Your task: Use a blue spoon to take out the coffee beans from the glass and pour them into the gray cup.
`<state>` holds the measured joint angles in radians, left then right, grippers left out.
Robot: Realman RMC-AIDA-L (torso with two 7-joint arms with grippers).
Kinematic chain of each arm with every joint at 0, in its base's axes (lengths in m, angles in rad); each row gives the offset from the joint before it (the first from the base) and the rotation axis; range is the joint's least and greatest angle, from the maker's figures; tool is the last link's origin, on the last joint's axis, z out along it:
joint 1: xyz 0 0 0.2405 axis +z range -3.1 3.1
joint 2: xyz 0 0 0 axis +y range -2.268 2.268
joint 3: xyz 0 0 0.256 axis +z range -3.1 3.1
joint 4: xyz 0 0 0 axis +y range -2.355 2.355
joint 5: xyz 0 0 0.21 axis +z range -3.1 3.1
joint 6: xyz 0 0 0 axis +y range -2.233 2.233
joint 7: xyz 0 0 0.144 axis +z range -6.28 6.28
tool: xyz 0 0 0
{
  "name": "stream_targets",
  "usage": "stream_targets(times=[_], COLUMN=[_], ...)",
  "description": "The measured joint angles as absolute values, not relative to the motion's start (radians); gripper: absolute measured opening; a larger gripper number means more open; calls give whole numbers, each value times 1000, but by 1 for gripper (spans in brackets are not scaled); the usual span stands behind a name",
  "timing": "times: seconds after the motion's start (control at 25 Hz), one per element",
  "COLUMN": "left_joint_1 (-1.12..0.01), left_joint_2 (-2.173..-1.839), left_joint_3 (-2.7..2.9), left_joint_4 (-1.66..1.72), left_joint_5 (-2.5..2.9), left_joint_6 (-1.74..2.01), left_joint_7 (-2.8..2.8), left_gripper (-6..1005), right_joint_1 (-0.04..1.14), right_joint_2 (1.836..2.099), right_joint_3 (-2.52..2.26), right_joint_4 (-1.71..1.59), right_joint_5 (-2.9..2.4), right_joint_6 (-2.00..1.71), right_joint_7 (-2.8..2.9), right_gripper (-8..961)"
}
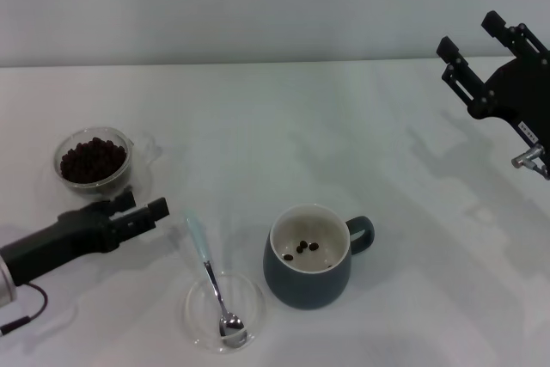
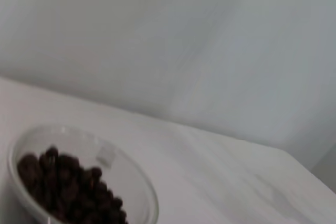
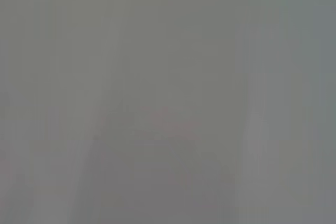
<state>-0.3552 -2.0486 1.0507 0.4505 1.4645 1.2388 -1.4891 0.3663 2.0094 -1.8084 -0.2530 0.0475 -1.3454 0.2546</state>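
Looks like we're between scoops: a few coffee beans point(image 1: 302, 247) already sit in the gray cup point(image 1: 309, 277), while the glass point(image 1: 94, 161) is pretty full. The blue spoon point(image 1: 212, 277) lies with its bowl in a shallow clear dish point(image 1: 198, 320), handle sticking out, nobody holding it. Left gripper point(image 1: 146, 210) hovers just beside the glass, empty, fingers a little apart. Next it'd need to grab that handle. Right gripper point(image 1: 468, 49) is parked far off, spread open.

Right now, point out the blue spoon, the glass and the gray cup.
blue spoon point(image 1: 199, 238): head view, on its pale blue handle.
glass point(image 1: 125, 140): head view, on the clear rim beside the beans.
gray cup point(image 1: 305, 285): head view, on the dark outer wall.
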Motion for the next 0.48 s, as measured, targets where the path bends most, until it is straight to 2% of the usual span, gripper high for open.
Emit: stream_targets(times=[0.24, 0.48], left_joint_1=[-337, -319], left_joint_2=[-2046, -2040], left_joint_3=[1052, 1050], left_joint_4=[514, 557], left_joint_5=[1469, 1463], left_joint_6=[1280, 1373], left_joint_7=[-1367, -1241], left_gripper=[846, 841], right_joint_1=[365, 365], right_joint_2=[2011, 2013], right_joint_3=[-1809, -1828], right_joint_4=[-253, -248], right_joint_5=[50, 53], right_joint_6=[-1389, -1462], right_joint_7=[287, 306], right_gripper=[681, 681])
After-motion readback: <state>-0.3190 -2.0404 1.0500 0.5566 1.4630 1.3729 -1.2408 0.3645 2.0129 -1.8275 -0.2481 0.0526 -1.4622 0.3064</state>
